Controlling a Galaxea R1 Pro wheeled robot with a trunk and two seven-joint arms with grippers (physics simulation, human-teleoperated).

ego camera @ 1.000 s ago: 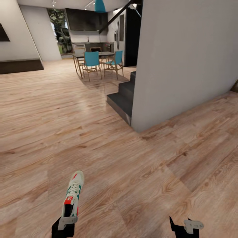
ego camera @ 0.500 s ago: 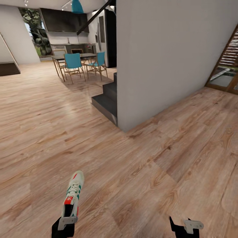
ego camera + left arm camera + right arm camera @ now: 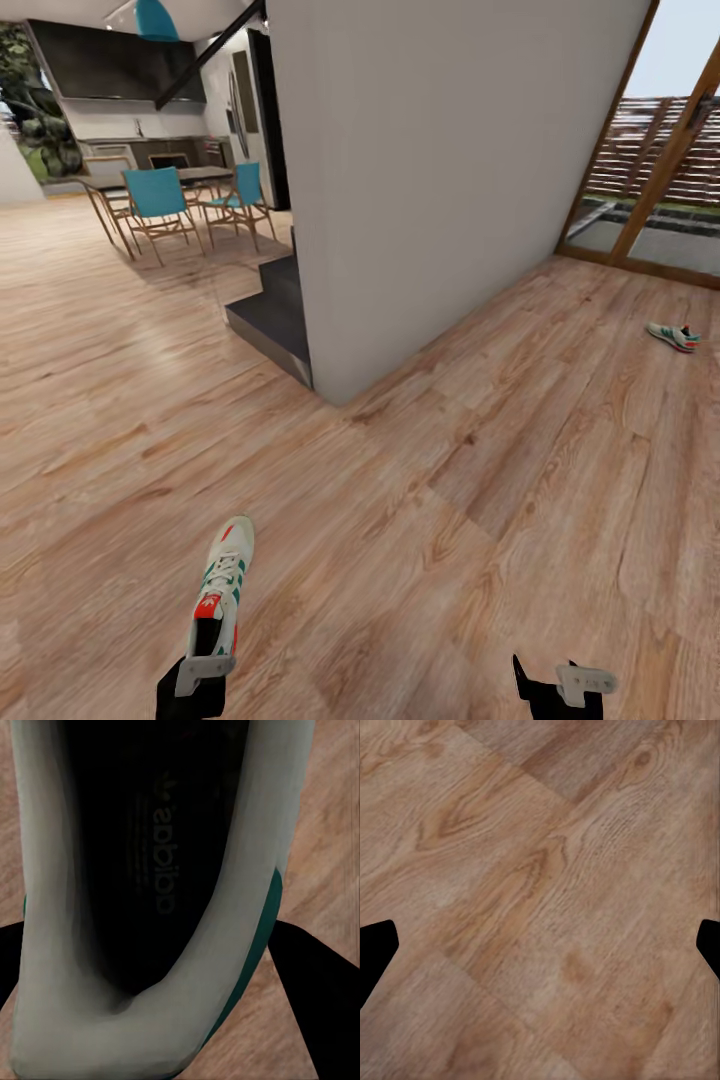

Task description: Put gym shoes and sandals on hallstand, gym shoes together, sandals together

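Low at the head view's left, the left pincer (image 3: 205, 660) is clamped on one gym shoe (image 3: 221, 583) at the heel, toe pointing forward, carried above the corridor floor (image 3: 420, 520). Second gym shoe (image 3: 671, 336) lies on the floor far right, near the glass door. Right pincer (image 3: 560, 685) is spread wide, empty, held low. My read: early stage, nothing racked, three pickups left.

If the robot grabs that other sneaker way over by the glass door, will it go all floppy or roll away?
Probably not floppy: the gym shoe held in the left gripper sticks straight out without sagging. The far sneaker looks the same kind, so likely stiff too. It lies low and long on the corridor floor, so it should slide, not roll.
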